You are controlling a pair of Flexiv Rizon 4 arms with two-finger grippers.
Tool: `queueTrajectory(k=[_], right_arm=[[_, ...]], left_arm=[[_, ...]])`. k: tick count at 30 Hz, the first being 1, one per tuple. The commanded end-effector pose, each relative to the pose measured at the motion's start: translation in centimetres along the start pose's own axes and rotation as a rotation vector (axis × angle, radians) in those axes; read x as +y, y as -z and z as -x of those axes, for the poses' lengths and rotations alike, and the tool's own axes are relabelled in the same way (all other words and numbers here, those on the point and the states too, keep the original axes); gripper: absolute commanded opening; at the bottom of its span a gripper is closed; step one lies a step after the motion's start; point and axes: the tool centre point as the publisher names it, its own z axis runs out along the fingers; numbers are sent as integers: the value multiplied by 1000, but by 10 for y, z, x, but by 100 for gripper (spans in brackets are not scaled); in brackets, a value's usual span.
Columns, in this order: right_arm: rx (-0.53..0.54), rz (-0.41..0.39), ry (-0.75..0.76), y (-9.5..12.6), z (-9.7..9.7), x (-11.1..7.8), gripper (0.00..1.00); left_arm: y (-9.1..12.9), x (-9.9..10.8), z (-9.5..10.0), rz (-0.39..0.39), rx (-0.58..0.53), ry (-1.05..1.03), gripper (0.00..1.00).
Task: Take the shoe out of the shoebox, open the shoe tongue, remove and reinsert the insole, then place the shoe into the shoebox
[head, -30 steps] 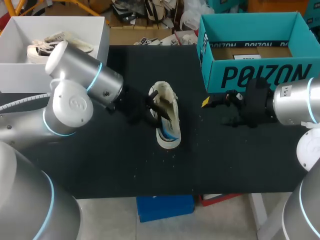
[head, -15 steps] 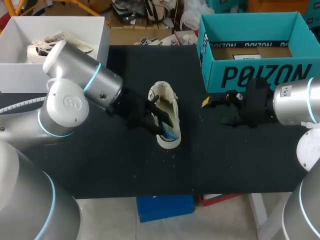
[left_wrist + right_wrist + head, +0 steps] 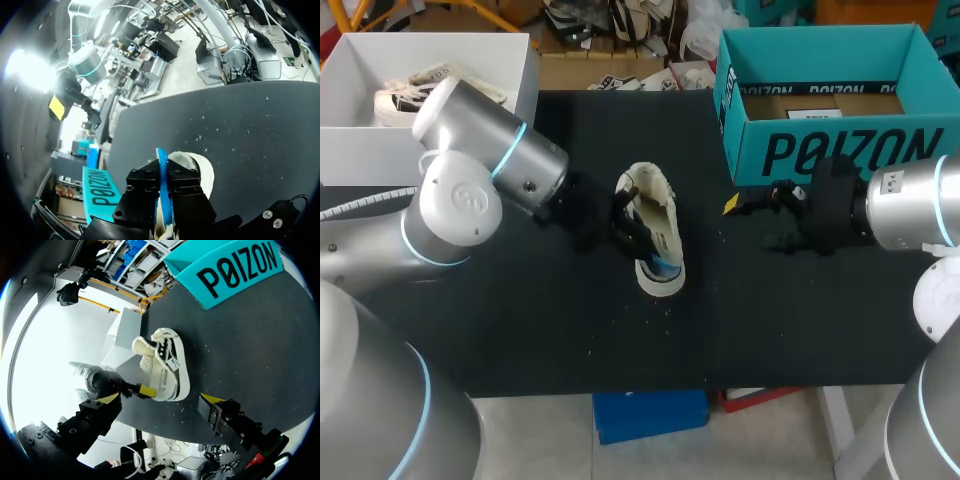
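Showing the insole step of the task, three views.

**Head view.** One shoe (image 3: 655, 235) lies near the middle of the desk (image 3: 570, 330), heel toward 6 o'clock. The left claw (image 3: 625, 228) enters its opening from 9 o'clock. One blue insole (image 3: 661, 266) shows inside the heel end. One teal shoebox (image 3: 820, 150) stands at 2 o'clock from the shoe, with no shoe visible inside. The right claw (image 3: 752, 207) hangs at 3 o'clock from the shoe, well apart from it and just in front of the shoebox wall.

**Left wrist view.** The two fingers of the left claw stand close together, pinching the insole's thin edge from both sides. The white shoe lies just ahead of and beneath them.

**Right wrist view.** The right claw (image 3: 160, 399) is spread wide and holds nothing. The shoe lies ahead of it, with one yellow tip of the left claw against the shoe's side.

**Risks, as judged.** Nothing pins the shoe down, so a pull or push on the insole may drag, tip or lift the whole shoe. The pinch holds only a narrow edge, so the insole may slip free or fold. It may also catch on the collar or laces and seat crookedly.

**Count.** One shoe near the middle of the desk, one insole, one teal shoebox beside the shoe, two claws.
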Motion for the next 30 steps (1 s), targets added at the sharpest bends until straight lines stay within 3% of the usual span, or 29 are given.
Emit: queueTrajectory(k=[1, 17, 18, 20, 21, 22, 23, 28, 30], right_arm=[[-1, -1, -1, 0, 0, 0, 100], [-1, -1, -1, 0, 0, 0, 100], [-1, -1, -1, 0, 0, 0, 100], [-1, -1, -1, 0, 0, 0, 100], [-1, -1, -1, 0, 0, 0, 100], [-1, -1, -1, 0, 0, 0, 100], [-1, -1, -1, 0, 0, 0, 100], [-1, -1, -1, 0, 0, 0, 100], [-1, -1, -1, 0, 0, 0, 100]], left_arm=[[-4, 7, -1, 16, 1, 8, 0], [-5, 24, -8, 94, 24, 54, 0], [-6, 22, -7, 86, 29, 51, 17], [-9, 20, -8, 68, 36, 50, 30], [-10, 18, -8, 50, 31, 50, 42], [-10, 16, -7, 41, 26, 50, 81], [-9, 14, -6, 34, 21, 45, 100], [13, 5, 3, 50, 4, 10, 100], [19, 7, 3, 67, 16, 5, 76]])
